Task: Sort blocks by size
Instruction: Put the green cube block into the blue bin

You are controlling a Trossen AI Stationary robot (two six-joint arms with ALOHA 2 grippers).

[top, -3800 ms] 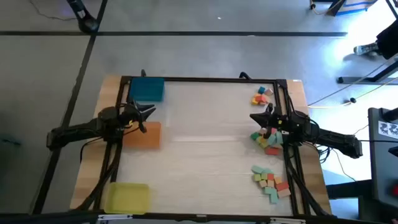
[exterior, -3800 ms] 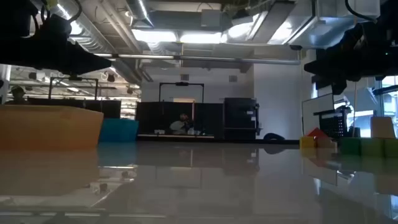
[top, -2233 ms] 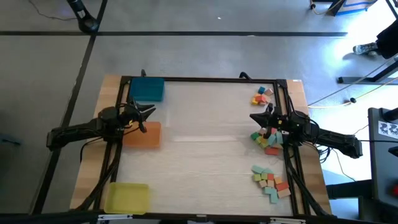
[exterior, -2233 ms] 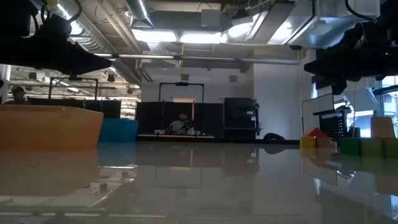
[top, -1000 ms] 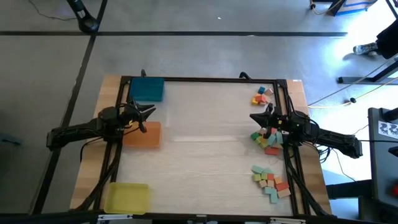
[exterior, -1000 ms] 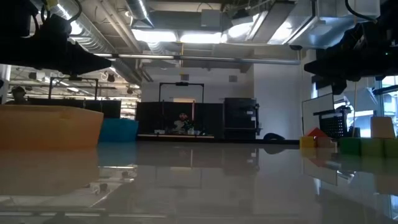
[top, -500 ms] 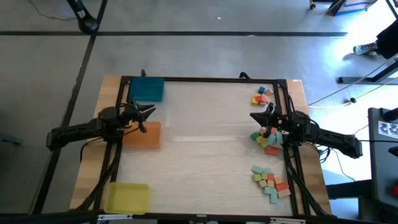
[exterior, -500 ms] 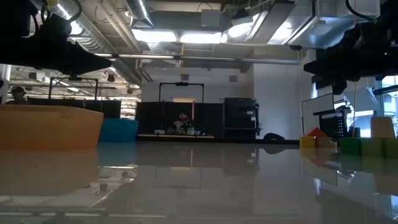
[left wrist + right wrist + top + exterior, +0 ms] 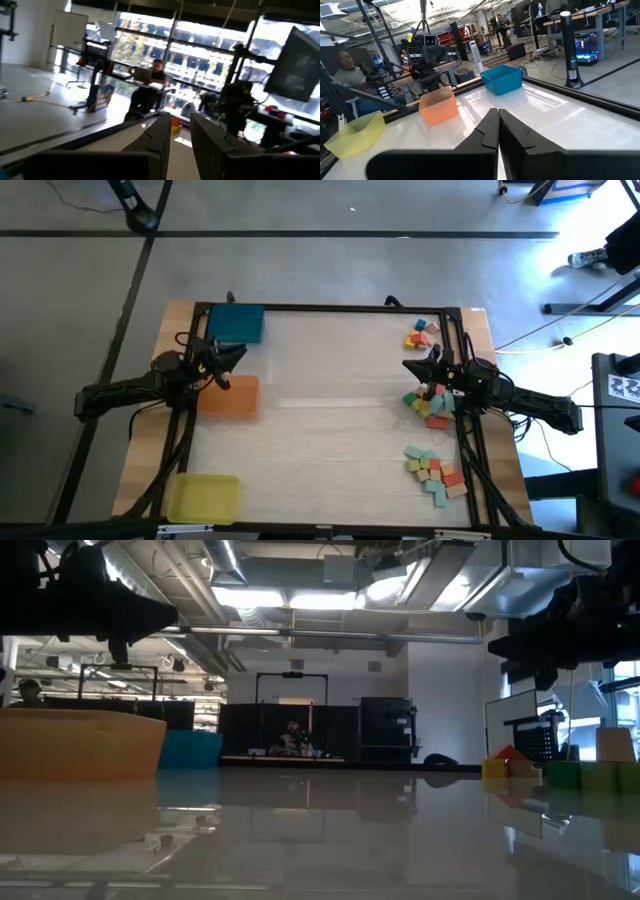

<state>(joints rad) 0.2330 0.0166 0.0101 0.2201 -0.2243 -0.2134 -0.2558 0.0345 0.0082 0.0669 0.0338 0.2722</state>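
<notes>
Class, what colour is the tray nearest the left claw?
Orange tray, clearest in the high view.

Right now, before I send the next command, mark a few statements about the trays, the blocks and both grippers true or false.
1. The right gripper is shut and holds nothing. True.
2. The blocks lie on the left arm's side of the table. False: all three clusters lie on the right arm's side.
3. The orange tray sits between the blue tray and the yellow tray. True.
4. The yellow tray already holds blocks. False: it looks empty.
5. The left gripper is clamped on a block. False: nothing shows between its fingers.
</notes>
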